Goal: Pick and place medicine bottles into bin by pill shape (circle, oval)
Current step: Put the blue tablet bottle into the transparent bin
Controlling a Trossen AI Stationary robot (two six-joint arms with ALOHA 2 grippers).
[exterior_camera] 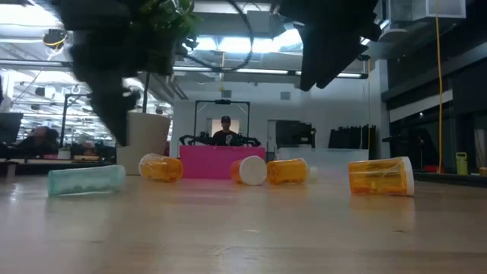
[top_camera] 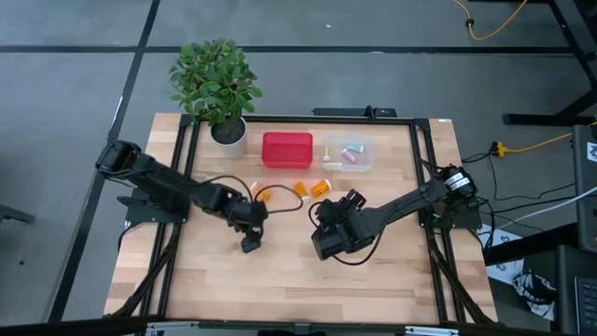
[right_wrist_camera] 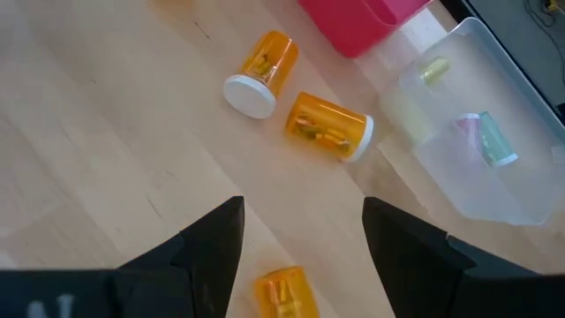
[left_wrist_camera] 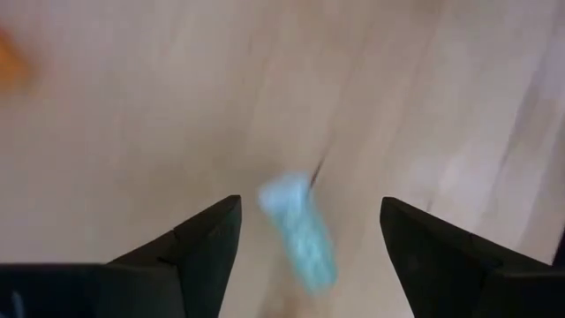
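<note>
A teal bottle (left_wrist_camera: 300,231) lies on its side on the table, also in the low view (exterior_camera: 86,180). My left gripper (left_wrist_camera: 309,238) hangs open above it, one finger on either side, not touching; it shows left of centre in the high view (top_camera: 250,238). My right gripper (right_wrist_camera: 300,256) is open above the table's middle (top_camera: 347,207), over an orange bottle (right_wrist_camera: 284,296) lying on its side (exterior_camera: 380,175). Two more white-capped orange bottles (right_wrist_camera: 260,71) (right_wrist_camera: 328,128) lie beyond it. A further orange bottle (top_camera: 261,194) lies near my left gripper.
A pink bin (top_camera: 286,149) and a clear bin (top_camera: 368,161) stand at the far middle; the clear one holds a few pastel bottles (right_wrist_camera: 490,141). A potted plant (top_camera: 216,84) stands at the far left. A person (exterior_camera: 224,133) shows in the room behind the table.
</note>
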